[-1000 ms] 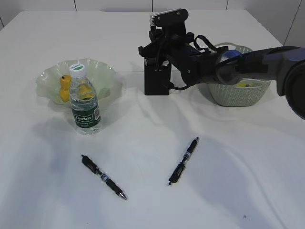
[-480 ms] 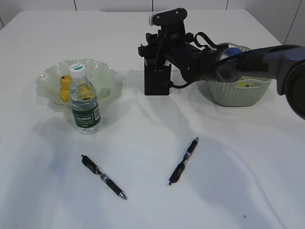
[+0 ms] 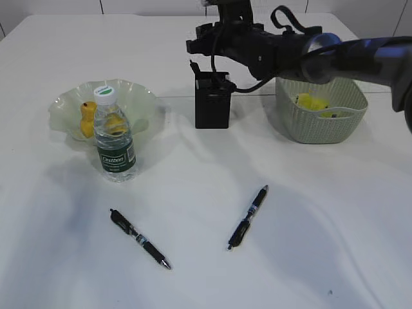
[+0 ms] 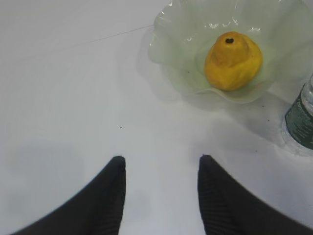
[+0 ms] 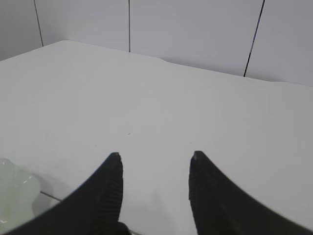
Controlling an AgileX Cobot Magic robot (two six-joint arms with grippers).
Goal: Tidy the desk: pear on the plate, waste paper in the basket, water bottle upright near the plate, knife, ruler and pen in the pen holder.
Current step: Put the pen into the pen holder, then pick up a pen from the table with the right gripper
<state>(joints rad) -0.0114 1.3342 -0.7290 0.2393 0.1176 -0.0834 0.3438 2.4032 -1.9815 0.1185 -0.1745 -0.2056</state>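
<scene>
The yellow pear (image 4: pixel 233 61) lies in the pale green plate (image 3: pixel 138 96). The water bottle (image 3: pixel 114 138) stands upright just in front of the plate. Yellow waste paper (image 3: pixel 309 101) sits in the green basket (image 3: pixel 320 122). The black pen holder (image 3: pixel 212 108) stands mid-table with a thin dark tip (image 3: pixel 193 67) poking out of it; I cannot make out the knife or the ruler. Two black pens (image 3: pixel 140 239) (image 3: pixel 248 217) lie on the desk in front. My right gripper (image 3: pixel 205 46) (image 5: pixel 154 154) hovers open and empty above the holder. My left gripper (image 4: pixel 161 157) is open over bare desk near the plate.
The right arm (image 3: pixel 335 51) stretches in from the right, passing over the basket's far rim. In the left wrist view the bottle (image 4: pixel 299 122) shows at the right edge. A grey panelled wall (image 5: pixel 195 29) lies beyond the desk's far edge.
My right gripper has opened and risen from the pen holder's mouth, moving up and slightly back. The basket's inside now shows. Pens, bottle and plate have not moved.
</scene>
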